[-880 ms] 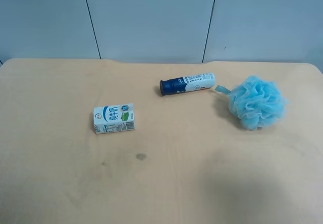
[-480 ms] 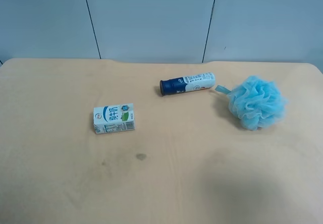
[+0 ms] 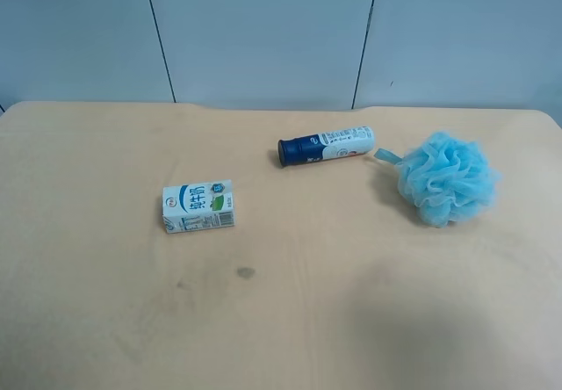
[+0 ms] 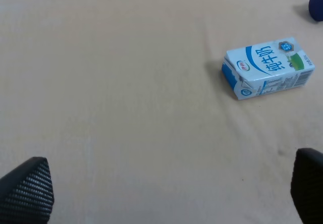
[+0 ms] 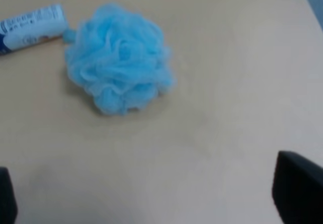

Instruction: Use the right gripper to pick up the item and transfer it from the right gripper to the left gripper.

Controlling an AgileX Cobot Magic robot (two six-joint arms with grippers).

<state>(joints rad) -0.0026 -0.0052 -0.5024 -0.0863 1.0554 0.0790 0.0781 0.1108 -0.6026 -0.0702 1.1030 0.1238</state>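
Nearby, tube (image 3: 325, 145) just beside blue pouf (image 3: 446, 179); milk carton (image 3: 198, 205) well apart; right fingers (image 5: 299, 196) and left fingers (image 4: 30, 191) spread

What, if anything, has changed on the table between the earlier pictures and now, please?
Nothing has visibly changed. The milk carton, the blue-capped tube and the blue bath sponge lie where they were in the exterior high view, and no arm has come into that view.

A blue-and-white milk carton (image 4: 267, 67) lies on its side on the tan table (image 4: 111, 82), near one edge of the frame. A dark blue rounded object (image 4: 317, 6) is cut off at a corner. The left gripper's (image 4: 169, 191) dark fingertips (image 4: 30, 188) occupy two corners, spread wide.
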